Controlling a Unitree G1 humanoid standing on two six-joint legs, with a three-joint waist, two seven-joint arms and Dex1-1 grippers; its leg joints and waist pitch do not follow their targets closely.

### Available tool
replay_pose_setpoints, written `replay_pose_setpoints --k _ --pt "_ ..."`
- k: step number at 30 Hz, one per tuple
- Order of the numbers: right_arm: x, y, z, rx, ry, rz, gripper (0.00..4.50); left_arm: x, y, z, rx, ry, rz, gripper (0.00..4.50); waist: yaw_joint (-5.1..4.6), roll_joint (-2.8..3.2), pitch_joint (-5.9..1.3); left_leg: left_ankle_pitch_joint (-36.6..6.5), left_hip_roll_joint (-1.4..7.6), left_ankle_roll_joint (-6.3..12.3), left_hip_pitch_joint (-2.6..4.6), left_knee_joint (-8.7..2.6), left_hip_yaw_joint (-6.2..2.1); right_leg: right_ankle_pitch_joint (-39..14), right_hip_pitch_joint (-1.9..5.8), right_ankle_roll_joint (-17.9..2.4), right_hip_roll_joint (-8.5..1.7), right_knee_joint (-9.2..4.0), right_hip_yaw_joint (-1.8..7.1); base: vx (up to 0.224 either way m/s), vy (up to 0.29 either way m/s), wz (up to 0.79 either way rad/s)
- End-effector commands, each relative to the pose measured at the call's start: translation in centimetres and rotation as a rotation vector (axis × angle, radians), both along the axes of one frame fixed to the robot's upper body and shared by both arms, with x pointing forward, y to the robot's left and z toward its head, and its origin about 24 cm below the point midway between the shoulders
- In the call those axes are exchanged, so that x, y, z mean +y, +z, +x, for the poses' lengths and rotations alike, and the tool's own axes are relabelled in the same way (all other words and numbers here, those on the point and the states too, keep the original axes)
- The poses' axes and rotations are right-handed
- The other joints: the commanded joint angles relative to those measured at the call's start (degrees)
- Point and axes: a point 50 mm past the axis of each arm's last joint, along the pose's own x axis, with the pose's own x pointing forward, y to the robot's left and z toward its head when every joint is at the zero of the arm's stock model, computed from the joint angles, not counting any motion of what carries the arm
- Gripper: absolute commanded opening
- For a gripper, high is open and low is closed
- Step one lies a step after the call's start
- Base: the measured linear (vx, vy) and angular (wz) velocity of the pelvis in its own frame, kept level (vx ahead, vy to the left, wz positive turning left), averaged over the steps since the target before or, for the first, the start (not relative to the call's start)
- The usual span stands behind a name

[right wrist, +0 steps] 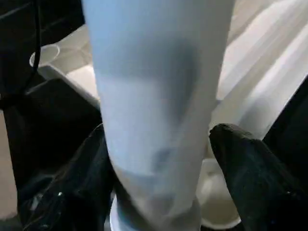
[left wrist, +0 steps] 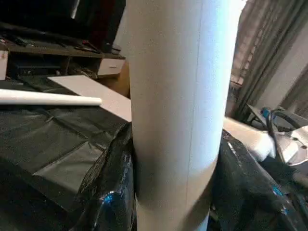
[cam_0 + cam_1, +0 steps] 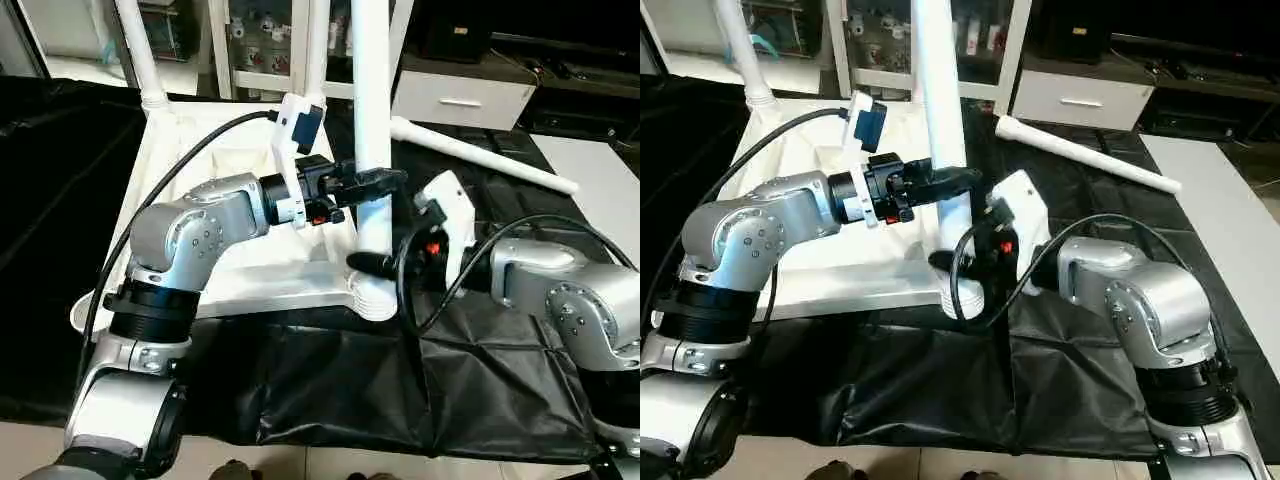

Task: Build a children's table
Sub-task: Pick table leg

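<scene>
Head views: the table top (image 3: 240,285) lies underside up on the black-covered bench (image 3: 330,390), with an upright leg (image 3: 371,120) standing in the near-right corner socket (image 3: 375,300). The left gripper (image 3: 375,182) is closed round this leg partway up. The right gripper (image 3: 952,262) sits low on the leg just above the socket. Another leg (image 3: 135,45) stands in the far-left socket, and a loose leg (image 3: 1085,152) lies toward the bench's far right edge.

Left wrist view: black fingers (image 2: 108,192) press both sides of the leg.

Right wrist view: one finger (image 1: 248,173) stands clear of the leg, so the jaws are parted and hold nothing.

Risk: with one grip remaining, a leg not fully seated could tilt in its socket, or lift out should the left arm pull sideways.
</scene>
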Motion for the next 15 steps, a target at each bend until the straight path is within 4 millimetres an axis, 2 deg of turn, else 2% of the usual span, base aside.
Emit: replay_pose_setpoints --k 1,4,5,9,10,12,15 --pt "-0.65 -0.45 0.15 0.030 -0.034 -0.051 3.23 -0.54 1.72 -0.38 -0.083 -0.048 -0.005 1.84 0.27 -0.22 -4.84 -6.88 4.04 -0.40 0.90 -3.76 -1.92 -14.78 3.72 -9.42 -4.40 -3.61 3.68 0.000 0.000 0.00" --pt "-0.61 -0.56 0.06 0.043 -0.027 -0.056 3.23 -0.49 1.58 -0.41 -0.083 -0.055 0.004 1.84 0.30 -0.34 -4.87 -7.19 4.00 -0.58 0.88 -3.74 -1.91 -15.53 3.74 -9.09 -4.42 -3.67 3.68 0.000 0.000 0.00" --pt "-0.59 -0.60 0.04 0.046 -0.026 -0.055 2.96 -0.49 1.55 -0.44 -0.082 -0.059 0.005 1.84 0.30 -0.27 -4.77 -7.56 4.00 -0.74 0.90 -3.78 -1.92 -16.43 3.69 -8.82 -4.44 -3.80 3.67 0.000 0.000 0.00" --pt "-0.47 -0.72 -0.08 0.055 -0.017 -0.050 2.77 -0.58 1.48 -0.66 -0.083 -0.078 0.012 1.84 0.31 -0.29 -4.87 -7.83 4.06 -1.11 0.96 -3.77 -2.00 -17.10 3.69 -8.33 -4.45 -3.79 3.64 0.000 0.000 0.00" --pt "-0.46 -0.73 -0.09 0.055 -0.016 -0.049 2.53 -0.59 1.46 -0.68 -0.083 -0.080 0.013 1.83 0.34 -0.26 -4.94 -7.75 4.07 -1.16 0.99 -3.74 -2.00 -17.01 3.71 -8.35 -4.46 -3.77 3.64 0.000 0.000 0.00" --pt "-0.36 -0.71 -0.07 0.055 -0.019 -0.043 2.47 -0.61 1.33 -0.79 -0.082 -0.089 0.020 1.83 0.39 -0.25 -5.05 -7.01 4.10 -1.10 0.94 -3.73 -2.00 -15.65 3.75 -8.64 -4.45 -3.50 3.66 0.000 0.000 0.00" --pt "-0.27 -0.67 -0.10 0.054 -0.017 -0.040 2.12 -0.64 1.18 -0.89 -0.080 -0.100 0.026 1.83 0.50 -0.20 -5.07 -6.87 4.05 -1.11 0.96 -3.68 -1.94 -14.84 3.75 -9.19 -4.45 -3.45 3.68 0.000 0.000 0.00"
